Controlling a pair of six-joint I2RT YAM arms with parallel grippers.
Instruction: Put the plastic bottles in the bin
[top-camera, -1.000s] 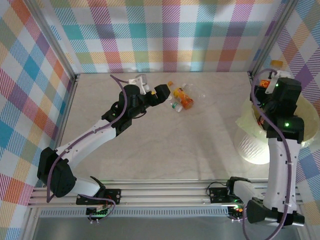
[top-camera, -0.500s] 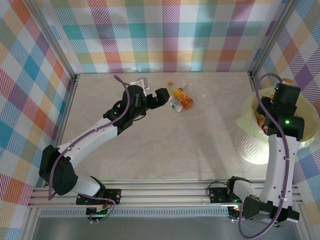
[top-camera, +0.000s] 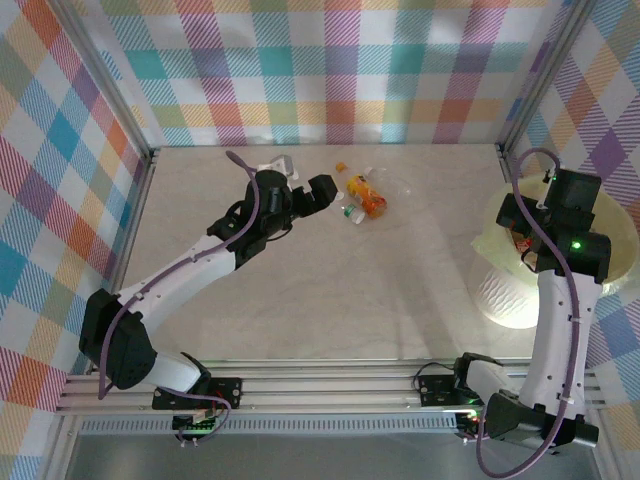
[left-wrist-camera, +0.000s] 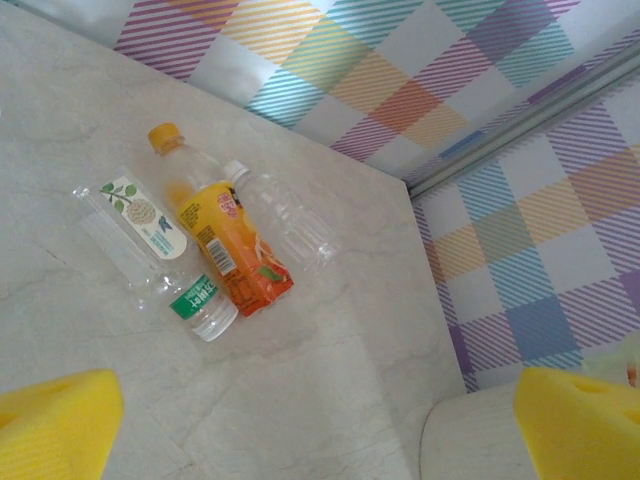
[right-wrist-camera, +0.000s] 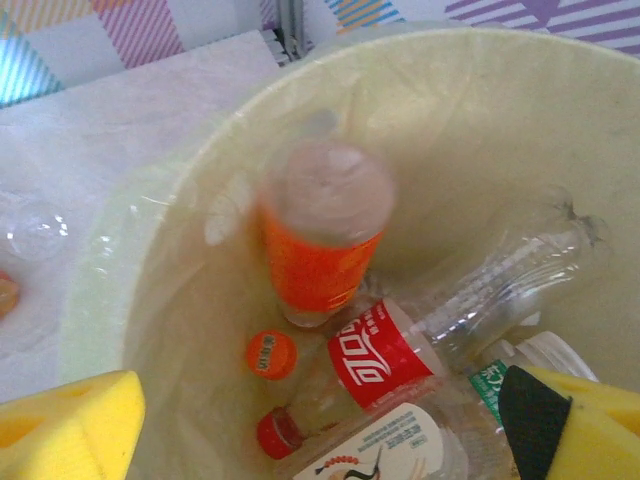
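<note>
A few plastic bottles (left-wrist-camera: 235, 245) lie side by side near the far edge of the counter (top-camera: 400, 280), just ahead of the left claw (left-wrist-camera: 315, 430), which gapes empty; their long axes slant away from it. The right claw (right-wrist-camera: 320, 425), spread and grasping nothing, hangs over the bin (right-wrist-camera: 480, 60), well apart from them.

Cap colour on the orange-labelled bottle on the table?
Yellow-orange cap; left wrist view shows it best.

Glossy clear plastic bottles (left-wrist-camera: 290, 215), translucent bin (right-wrist-camera: 480, 130)
</note>
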